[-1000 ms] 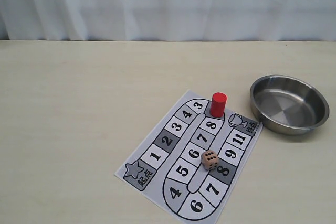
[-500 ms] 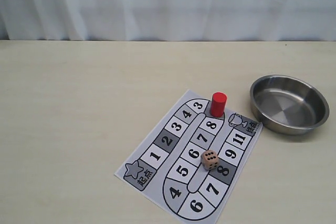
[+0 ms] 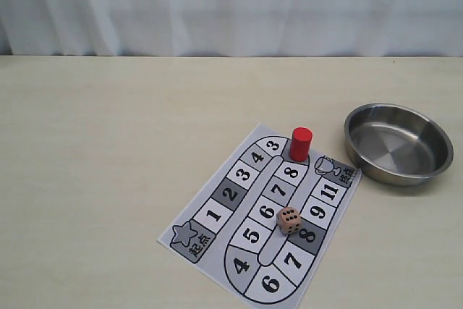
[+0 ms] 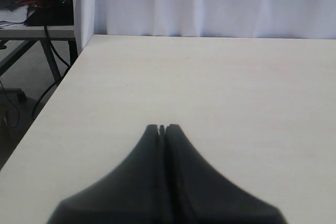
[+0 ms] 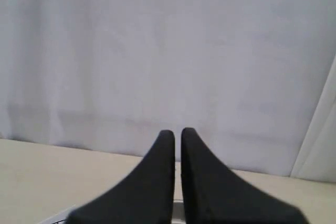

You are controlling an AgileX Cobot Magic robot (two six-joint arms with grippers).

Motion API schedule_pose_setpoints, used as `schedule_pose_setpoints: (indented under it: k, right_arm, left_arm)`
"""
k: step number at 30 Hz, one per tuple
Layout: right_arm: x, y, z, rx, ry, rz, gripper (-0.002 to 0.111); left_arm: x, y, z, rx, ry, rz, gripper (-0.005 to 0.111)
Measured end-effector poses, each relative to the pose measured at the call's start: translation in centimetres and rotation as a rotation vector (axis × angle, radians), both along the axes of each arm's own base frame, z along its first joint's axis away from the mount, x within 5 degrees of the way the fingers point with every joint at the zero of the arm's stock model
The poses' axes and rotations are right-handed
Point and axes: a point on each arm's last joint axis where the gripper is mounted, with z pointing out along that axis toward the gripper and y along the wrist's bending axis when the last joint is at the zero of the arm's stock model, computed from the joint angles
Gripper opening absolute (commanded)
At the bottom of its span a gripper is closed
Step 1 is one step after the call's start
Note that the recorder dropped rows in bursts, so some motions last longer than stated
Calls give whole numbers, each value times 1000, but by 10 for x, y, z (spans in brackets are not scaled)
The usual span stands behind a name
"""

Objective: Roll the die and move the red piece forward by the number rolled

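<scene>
I see a white curtain (image 3: 231, 5) hanging all along the far edge of the counter (image 3: 108, 142). The counter is wide, pale and smooth. In the left wrist view, past one side edge, there is a floor and another table (image 4: 31, 30) with dark cables.

A paper game board (image 3: 242, 175) lies flat and turned a bit, close to the near edge and right of the middle. A shiny metal bowl (image 3: 398, 142) sits just beside it, by the right edge.

My left gripper (image 4: 162, 128) is squeezed tight with nothing in it, low over bare counter. My right gripper (image 5: 178, 135) is nearly pressed together too, with just a thin slit and nothing held, and it faces the curtain.

The red piece (image 3: 301, 143) stands up straight at the far end of the board, between squares 3 and 8. The die (image 3: 289, 220) rests on the board among squares 6, 8 and 9. Its top looks like five dots, but it is too small to be sure.
</scene>
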Motion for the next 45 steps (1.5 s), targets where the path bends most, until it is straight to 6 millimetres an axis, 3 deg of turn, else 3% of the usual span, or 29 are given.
schedule_pose_setpoints:
  k: [5,11,16,26,45]
  right_arm:
    - [25,-3,-44,36,-37,-28,4]
    - [39,-5,-89,-10,-75,-57,4]
    - [39,-4,-92,-20,-61,-52,4]
    - [40,-6,-111,-5,151,-67,4]
    - [40,-6,-112,3,165,-68,4]
  left_arm:
    - [0,0,0,0,0,0,0]
    - [0,0,0,0,0,0,0]
    - [0,0,0,0,0,0,0]
    - [0,0,0,0,0,0,0]
    - [0,0,0,0,0,0,0]
